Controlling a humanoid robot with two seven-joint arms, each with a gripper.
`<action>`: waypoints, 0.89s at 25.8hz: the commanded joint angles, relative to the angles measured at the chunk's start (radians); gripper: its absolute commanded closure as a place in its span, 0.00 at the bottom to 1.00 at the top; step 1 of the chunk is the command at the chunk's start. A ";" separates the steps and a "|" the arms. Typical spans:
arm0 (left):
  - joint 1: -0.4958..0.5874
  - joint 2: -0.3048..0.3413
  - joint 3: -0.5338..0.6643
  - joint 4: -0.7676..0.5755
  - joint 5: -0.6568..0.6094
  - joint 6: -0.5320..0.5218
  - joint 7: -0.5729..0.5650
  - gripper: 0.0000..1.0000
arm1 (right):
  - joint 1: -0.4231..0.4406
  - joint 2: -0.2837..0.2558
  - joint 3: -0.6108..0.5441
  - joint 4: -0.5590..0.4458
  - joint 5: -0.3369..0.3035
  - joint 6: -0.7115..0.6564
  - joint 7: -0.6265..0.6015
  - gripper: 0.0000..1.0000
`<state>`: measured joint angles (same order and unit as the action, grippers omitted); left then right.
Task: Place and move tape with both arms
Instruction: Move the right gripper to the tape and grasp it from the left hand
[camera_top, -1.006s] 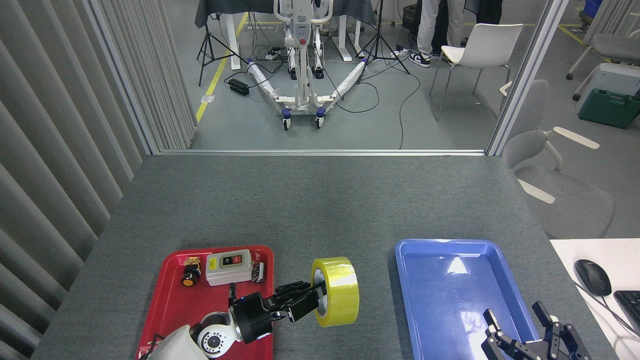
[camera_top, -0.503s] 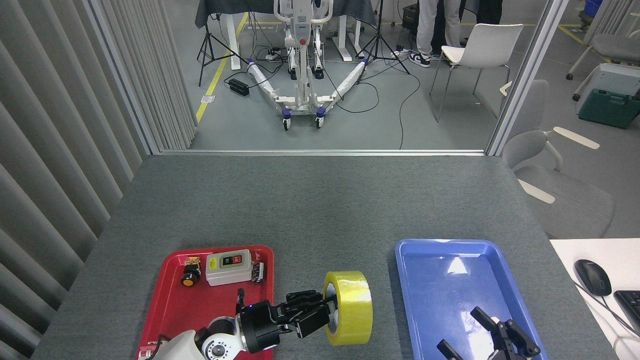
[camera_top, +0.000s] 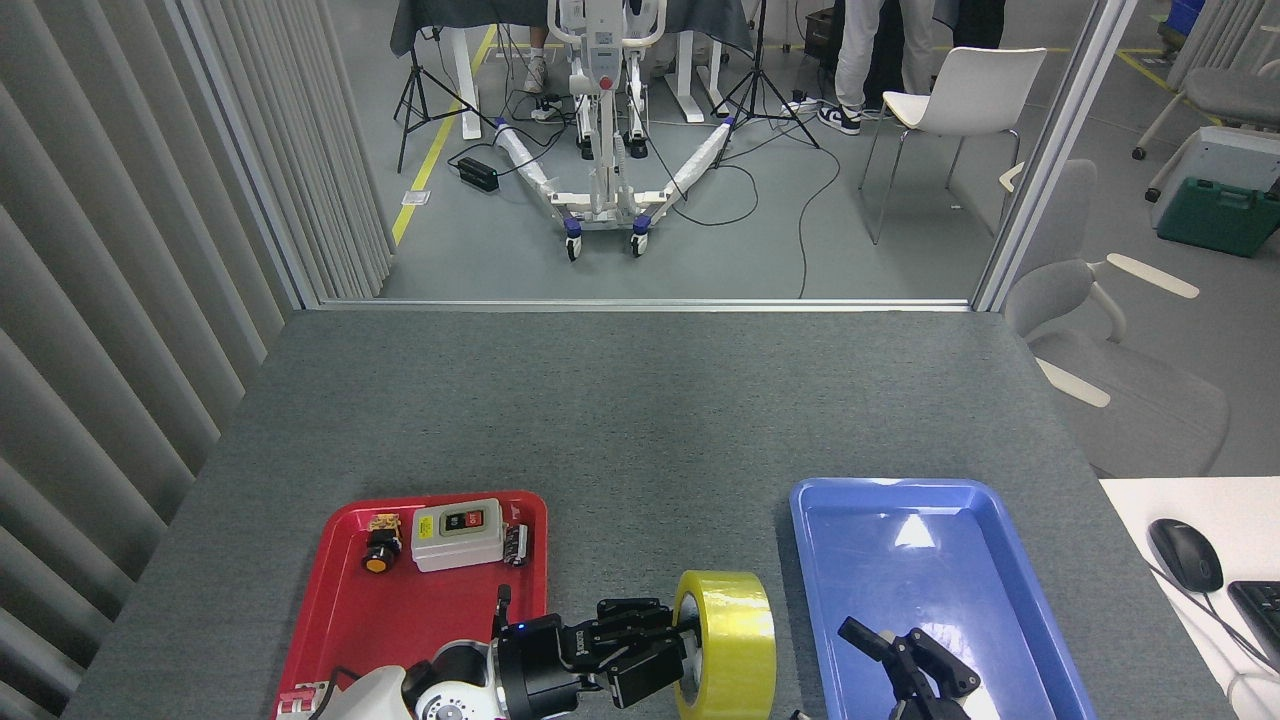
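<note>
The tape (camera_top: 730, 645), a wide yellow roll standing on edge with its white core facing left, hangs between the two trays near the table's front edge. My left gripper (camera_top: 672, 648) reaches in from the lower left and is shut on the roll's left rim. My right gripper (camera_top: 885, 648) rises from the bottom edge over the blue tray (camera_top: 940, 520), just right of the roll and apart from it. Its black fingers are spread open with nothing between them.
A red tray (camera_top: 400, 610) at the left holds a grey switch box (camera_top: 457, 534) and small button parts (camera_top: 380, 548). A mouse (camera_top: 1183, 554) and keyboard lie on a white desk at the right. Grey table stretches ahead to a metal rail.
My left gripper has carried the tape rightward and nearer the front edge. My right gripper has swung left across the blue tray toward the roll.
</note>
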<state>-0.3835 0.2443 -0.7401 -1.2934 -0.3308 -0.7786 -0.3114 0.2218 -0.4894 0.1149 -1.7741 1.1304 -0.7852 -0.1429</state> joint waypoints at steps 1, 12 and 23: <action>-0.002 0.003 -0.015 -0.012 -0.001 0.015 0.003 1.00 | -0.010 -0.011 0.051 -0.019 0.002 0.000 0.000 0.00; -0.005 -0.005 -0.016 -0.003 -0.001 0.021 0.005 1.00 | -0.004 -0.067 0.068 -0.021 -0.001 0.000 -0.030 0.00; -0.005 -0.007 -0.024 -0.003 -0.001 0.021 0.005 1.00 | -0.042 -0.054 0.177 -0.021 0.005 0.000 -0.026 0.07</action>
<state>-0.3882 0.2378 -0.7629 -1.2962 -0.3313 -0.7575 -0.3066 0.1975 -0.5447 0.2574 -1.7948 1.1325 -0.7857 -0.1763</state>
